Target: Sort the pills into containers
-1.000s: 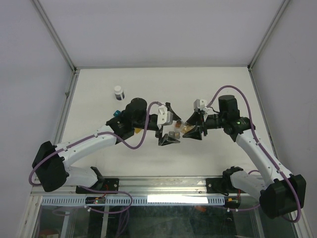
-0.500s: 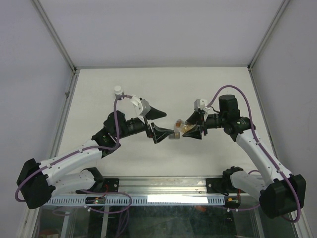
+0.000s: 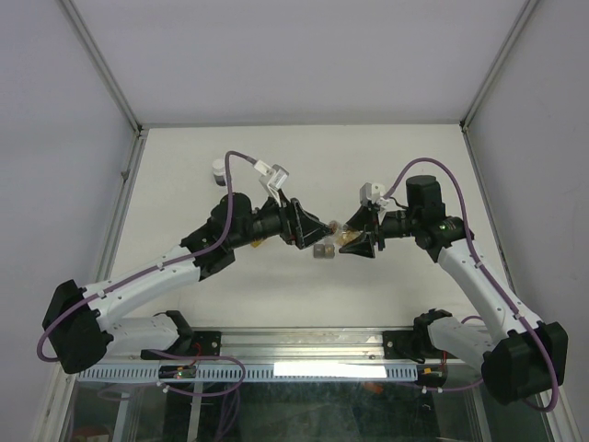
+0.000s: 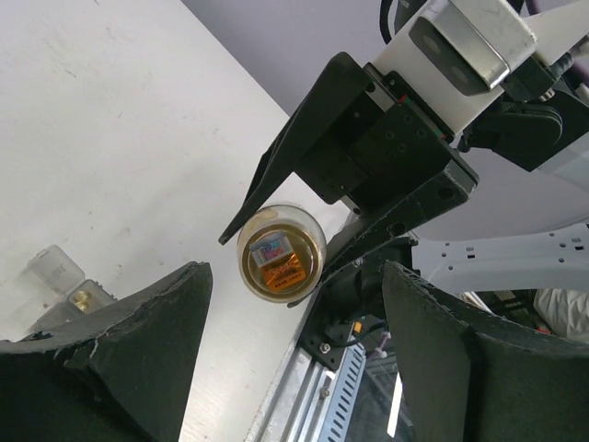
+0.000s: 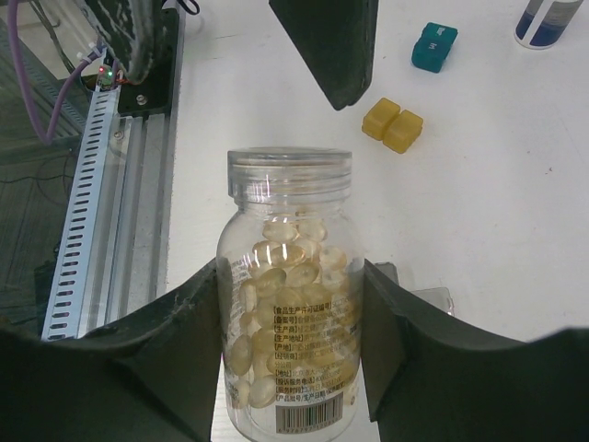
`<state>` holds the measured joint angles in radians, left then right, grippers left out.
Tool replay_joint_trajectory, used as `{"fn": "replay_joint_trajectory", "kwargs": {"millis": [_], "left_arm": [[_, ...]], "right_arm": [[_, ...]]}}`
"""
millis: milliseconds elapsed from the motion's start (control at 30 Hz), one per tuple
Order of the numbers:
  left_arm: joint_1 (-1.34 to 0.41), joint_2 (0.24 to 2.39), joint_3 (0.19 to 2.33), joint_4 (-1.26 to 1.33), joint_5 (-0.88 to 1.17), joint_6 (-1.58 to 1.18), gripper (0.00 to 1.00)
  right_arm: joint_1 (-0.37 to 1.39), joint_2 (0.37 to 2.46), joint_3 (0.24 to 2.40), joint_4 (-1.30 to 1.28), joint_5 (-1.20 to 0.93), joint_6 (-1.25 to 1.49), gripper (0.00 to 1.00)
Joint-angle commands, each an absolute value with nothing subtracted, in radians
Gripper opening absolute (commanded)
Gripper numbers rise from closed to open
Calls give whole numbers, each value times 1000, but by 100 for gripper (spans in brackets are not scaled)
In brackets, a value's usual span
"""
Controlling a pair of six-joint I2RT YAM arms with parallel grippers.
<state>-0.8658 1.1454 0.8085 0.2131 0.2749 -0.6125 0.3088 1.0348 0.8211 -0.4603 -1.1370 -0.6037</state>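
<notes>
Reaching in from their bases at the near edge of the table (image 3: 396,166), the two arms meet head to head around the middle of the surface. The right gripper (image 3: 355,242) is clamped on a clear pill bottle (image 5: 287,304), one finger on each side of its body. It holds the bottle off the table, lying roughly level, with the neck end aimed at the left arm. Pale yellow pills (image 5: 276,267) fill much of the bottle.

The left gripper (image 4: 296,304) faces that neck end at close range, jaws spread wide and holding nothing. In its wrist view the round end of the bottle sits between the two fingers; whether a fingertip touches it I cannot tell.

Under the bottle, on the table, stands the gray container (image 3: 322,249), just beside the right gripper's lower finger. Its clear lid looks flipped up, and the left wrist view shows a small yellowish speck in one cell, too small to name.

Farther out, on the left arm's side, the amber-yellow container (image 5: 393,124) lies with both cells shut. The teal container (image 5: 434,46) sits a little beyond it, the two apart. In the top view the left arm covers the teal one and part of the amber-yellow one.

Farthest back, toward the far left of the table, stands a small white bottle (image 3: 219,169).
</notes>
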Motion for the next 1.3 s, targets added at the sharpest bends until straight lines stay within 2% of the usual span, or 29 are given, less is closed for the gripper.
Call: {"fn": "replay_joint_trajectory", "kwargs": {"millis": [0,333,733,867,1067,1200,1267], "left_arm": [[-893,1177,895,159,236,-632,76],[-913,1237,943,140,262,-610,68],[-917,1271,960,142,317,-597,36],[-918,1295,959,141,376,-557,31],[-918,1358,954,98,565,-283,26],[-918,1361,947,16,675,64,26],[-917,1359,951,-45,794,275,28]], "right_arm": [[305,1032,857,-416,-1144,-601,0],[307,1032,858,-417,-1142,-603,0],[307,1029,859,-419,-1144,-602,0],[306,1029,861,-419,-1146,-603,0],[307,1026,860,-420,-1147,-602,0],[306,1029,860,-421,-1146,-602,0],[306,1029,861,-420,-1147,-602,0]]}}
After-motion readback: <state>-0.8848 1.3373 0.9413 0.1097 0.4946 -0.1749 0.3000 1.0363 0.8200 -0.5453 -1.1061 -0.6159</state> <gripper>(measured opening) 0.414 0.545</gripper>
